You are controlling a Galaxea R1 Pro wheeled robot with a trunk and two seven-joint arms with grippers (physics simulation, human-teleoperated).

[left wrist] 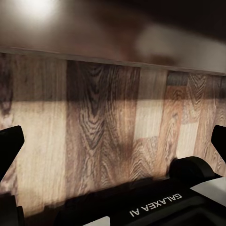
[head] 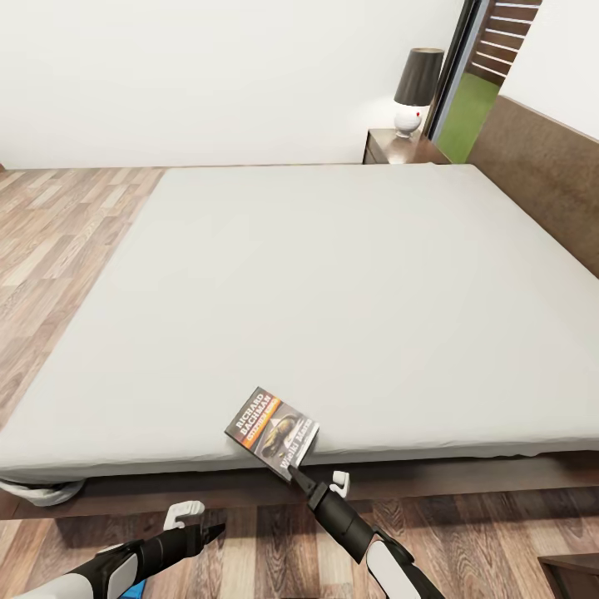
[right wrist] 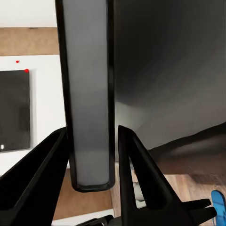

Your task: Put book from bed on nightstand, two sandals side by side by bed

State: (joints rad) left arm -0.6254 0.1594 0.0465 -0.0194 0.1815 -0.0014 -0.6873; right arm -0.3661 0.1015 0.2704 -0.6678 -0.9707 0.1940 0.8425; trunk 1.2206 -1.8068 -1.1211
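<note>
One book (head: 273,432) sits tilted at the near edge of the bed (head: 333,291) in the head view, and the right gripper (head: 297,477) pinches its corner. The left gripper (head: 208,526) hangs low over the floor (head: 58,241). A lamp (head: 414,90) stands on the far nightstand (head: 398,148).

Left wrist view: the fingers (left wrist: 10,146) are spread wide over the planks.

Right wrist view: both fingers (right wrist: 139,169) squeeze the book's edge (right wrist: 89,94). A blue sandal (right wrist: 218,203) peeks in below.
</note>
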